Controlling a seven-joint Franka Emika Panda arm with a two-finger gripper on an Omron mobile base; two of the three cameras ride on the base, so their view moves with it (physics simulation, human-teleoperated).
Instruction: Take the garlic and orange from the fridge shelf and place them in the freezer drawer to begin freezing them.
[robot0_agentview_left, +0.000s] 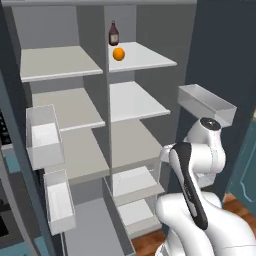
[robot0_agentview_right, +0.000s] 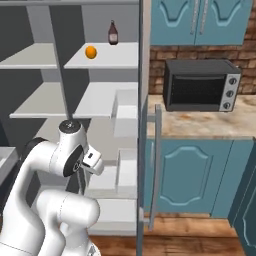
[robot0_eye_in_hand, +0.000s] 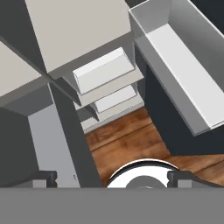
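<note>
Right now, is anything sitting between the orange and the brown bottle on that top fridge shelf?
No. In the left base view, bare fridge shelf separates the orange from the brown bottle behind it.

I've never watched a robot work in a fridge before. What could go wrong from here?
1. The orange is round and sits loose on the top fridge shelf; a nudge could roll it off.
2. The dark bottle stands right behind it and might get knocked over during the reach.
3. The open pincer hangs low, pointing at the floor, so the arm must swing far up past the clear door bin.
</note>
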